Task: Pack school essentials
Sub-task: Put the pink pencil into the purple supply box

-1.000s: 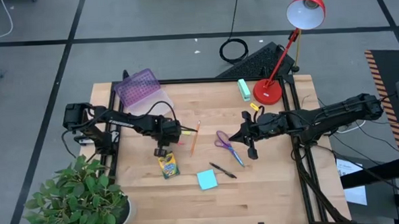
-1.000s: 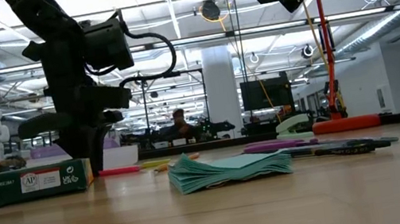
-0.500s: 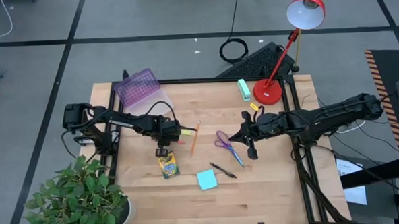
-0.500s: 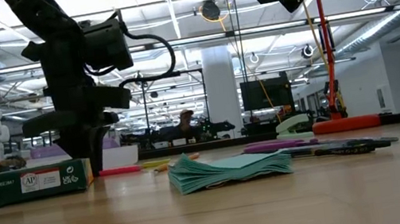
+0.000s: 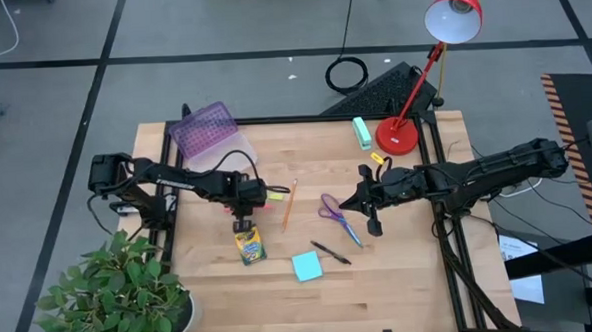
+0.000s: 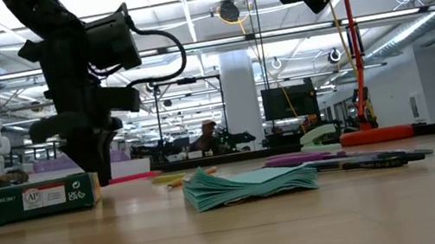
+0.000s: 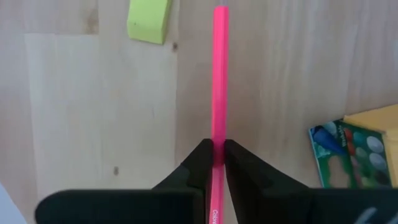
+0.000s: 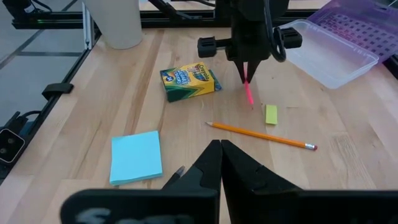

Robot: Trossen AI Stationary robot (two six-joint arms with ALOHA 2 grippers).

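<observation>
High view: my left gripper (image 5: 264,198) grasps the slim pink pen (image 5: 276,198) beside the orange wooden pencil (image 5: 289,204); right gripper (image 5: 346,203) clenched, empty, near purple-handled scissors (image 5: 333,213); low view: pen (image 6: 132,177) off the table; left wrist view: fingers (image 7: 198,169) pinch pen (image 7: 219,81) near small yellow eraser (image 7: 149,21).

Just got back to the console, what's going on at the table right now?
The left gripper is shut on the pink pen, holding it just off the wood near the crayon box. The right gripper is shut and empty, waiting near the scissors. The purple case sits open at the table's far left corner; pencil, sticky-note pad and black pen lie unpacked.
</observation>
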